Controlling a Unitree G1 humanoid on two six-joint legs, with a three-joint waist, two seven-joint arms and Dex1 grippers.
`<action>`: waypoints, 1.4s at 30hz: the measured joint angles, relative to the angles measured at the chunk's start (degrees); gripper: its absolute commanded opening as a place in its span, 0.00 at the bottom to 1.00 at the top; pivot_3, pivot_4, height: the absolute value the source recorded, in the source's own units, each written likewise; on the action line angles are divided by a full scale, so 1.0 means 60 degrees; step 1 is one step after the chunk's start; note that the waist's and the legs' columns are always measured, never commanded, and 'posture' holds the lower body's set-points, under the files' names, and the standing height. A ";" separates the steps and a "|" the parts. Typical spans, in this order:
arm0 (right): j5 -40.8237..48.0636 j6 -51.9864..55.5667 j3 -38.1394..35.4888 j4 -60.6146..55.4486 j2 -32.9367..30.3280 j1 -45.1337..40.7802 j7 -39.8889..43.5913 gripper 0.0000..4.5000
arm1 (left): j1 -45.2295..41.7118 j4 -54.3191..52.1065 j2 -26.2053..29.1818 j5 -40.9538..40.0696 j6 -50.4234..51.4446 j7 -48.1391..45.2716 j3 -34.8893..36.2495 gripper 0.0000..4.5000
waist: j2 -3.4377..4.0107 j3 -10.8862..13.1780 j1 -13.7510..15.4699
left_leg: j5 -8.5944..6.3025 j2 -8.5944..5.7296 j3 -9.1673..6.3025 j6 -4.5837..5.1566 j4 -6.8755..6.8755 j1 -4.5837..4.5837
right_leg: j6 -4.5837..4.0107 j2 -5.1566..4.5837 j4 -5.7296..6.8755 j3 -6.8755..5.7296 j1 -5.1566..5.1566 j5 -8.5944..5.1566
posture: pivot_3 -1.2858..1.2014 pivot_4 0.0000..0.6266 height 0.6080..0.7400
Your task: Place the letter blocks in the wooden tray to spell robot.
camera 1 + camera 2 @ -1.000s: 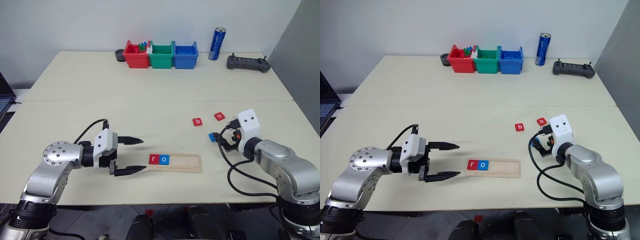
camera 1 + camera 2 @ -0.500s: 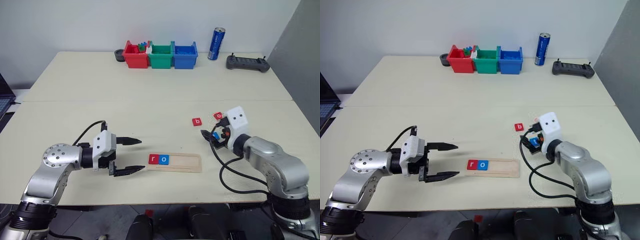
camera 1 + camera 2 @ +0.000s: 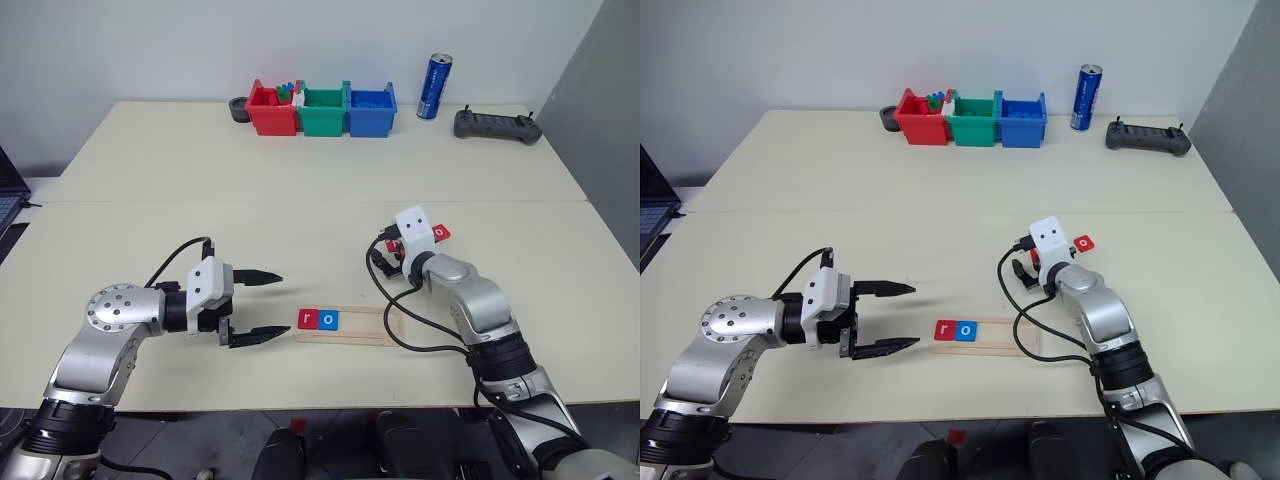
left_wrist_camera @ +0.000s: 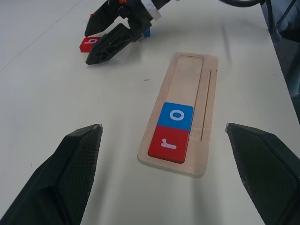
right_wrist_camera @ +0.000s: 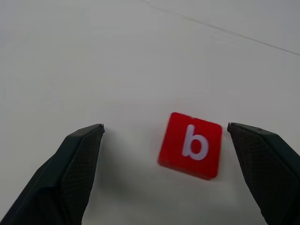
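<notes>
Right wrist view: spread right gripper [image 5: 164, 140] flanks flat red square "b" block [image 5: 191, 145], bare cream table [image 5: 93, 61] ahead; left gripper [image 3: 265, 306] spread

- Blue tile [image 4: 147, 32]: a sliver behind the right gripper [image 5: 164, 127]; letter hidden.
- Tile b [image 4: 84, 45]: partly covered by the same fingers.
- Laptop [image 3: 6, 195]: cut off at left edge.
- Pieces [image 3: 288, 90] in red bin [image 3: 268, 118]: too small to tell.
- Black item [image 3: 238, 110] left of that bin: partly hidden, unidentifiable.
- Tray [image 3: 360, 322]: right end crossed by cable [image 3: 386, 318].
</notes>
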 measured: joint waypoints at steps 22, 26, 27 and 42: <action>-0.0084 -0.0067 -0.0677 0.0120 0.0616 0.0180 -0.0162 0.32 | 0.0179 0.0638 -0.0058 0.0153 -0.0602 -0.0211 0.0000 1.00 | 0.0001 0.0000 -0.0139 | 0.0000 0.0001 -0.0001 0.0001 0.0000 0.0006 | 0.0000 0.0001 0.0007 0.0002 0.0001 0.0000 | 0.52 0.24 1.00; -0.0058 0.0269 -0.0597 -0.0773 0.0340 0.0442 0.0124 0.32 | 0.0279 0.0422 -0.0057 -0.0058 -0.0428 -0.0261 0.0002 1.00 | 0.0006 0.0003 -0.0133 | 0.0000 0.0000 -0.0003 0.0001 -0.0001 -0.0005 | 0.0000 -0.0001 0.0002 0.0001 -0.0002 0.0000 | 0.52 0.24 1.00; 0.0003 0.0516 -0.0584 -0.1428 0.0147 0.0582 0.0260 0.32 | 0.0342 0.0338 -0.0041 -0.0098 -0.0418 -0.0360 0.0003 1.00 | 0.0007 0.0004 -0.0130 | -0.0001 -0.0001 -0.0005 0.0000 -0.0001 -0.0014 | 0.0000 -0.0002 0.0001 -0.0001 -0.0009 0.0000 | 0.52 0.24 1.00; 0.1083 0.4218 -0.1428 -0.9322 -0.2061 0.6127 0.0863 0.32 | 0.0331 -0.0047 0.0229 -0.0040 -0.0677 -0.0991 -0.0160 1.00 | 0.0004 0.0002 -0.0053 | 0.0000 0.0005 -0.0010 0.0000 0.0002 -0.0030 | 0.0042 0.0005 -0.0002 -0.0004 -0.0023 -0.0034 | 0.52 0.24 1.00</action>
